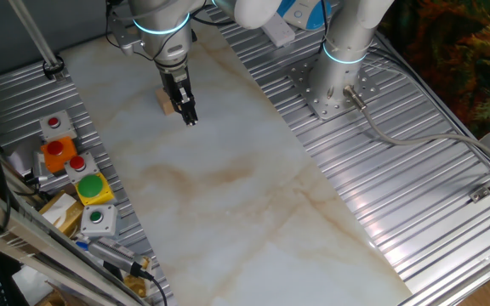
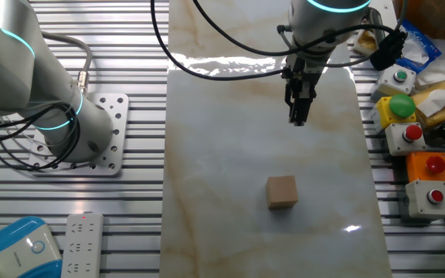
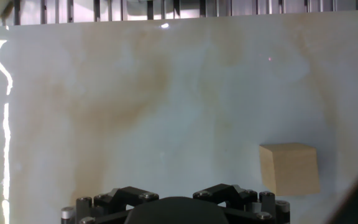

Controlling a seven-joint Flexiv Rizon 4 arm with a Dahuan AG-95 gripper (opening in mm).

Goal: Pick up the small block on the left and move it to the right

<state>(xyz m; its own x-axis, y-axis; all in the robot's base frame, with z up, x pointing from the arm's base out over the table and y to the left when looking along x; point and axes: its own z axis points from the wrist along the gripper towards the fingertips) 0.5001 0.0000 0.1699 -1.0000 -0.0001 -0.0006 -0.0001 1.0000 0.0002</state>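
The small block (image 2: 282, 191) is a plain light-tan wooden cube that rests on the marble tabletop (image 2: 230, 154). It also shows in one fixed view (image 1: 166, 103), partly behind the fingers, and at the lower right of the hand view (image 3: 289, 169). My gripper (image 2: 297, 118) hangs above the table and apart from the block, which lies off to one side of it. The fingers are wide open and hold nothing. In one fixed view the gripper (image 1: 190, 117) points down just beside the block. In the hand view the gripper's dark base and spread finger links show at the bottom edge.
Coloured button boxes (image 1: 76, 174) and a yellowish box (image 1: 62, 212) stand along one side of the table, also seen in the other fixed view (image 2: 412, 123). A second arm's base (image 2: 60, 123) stands on the ribbed metal surface. A power strip (image 2: 83, 244) lies near it.
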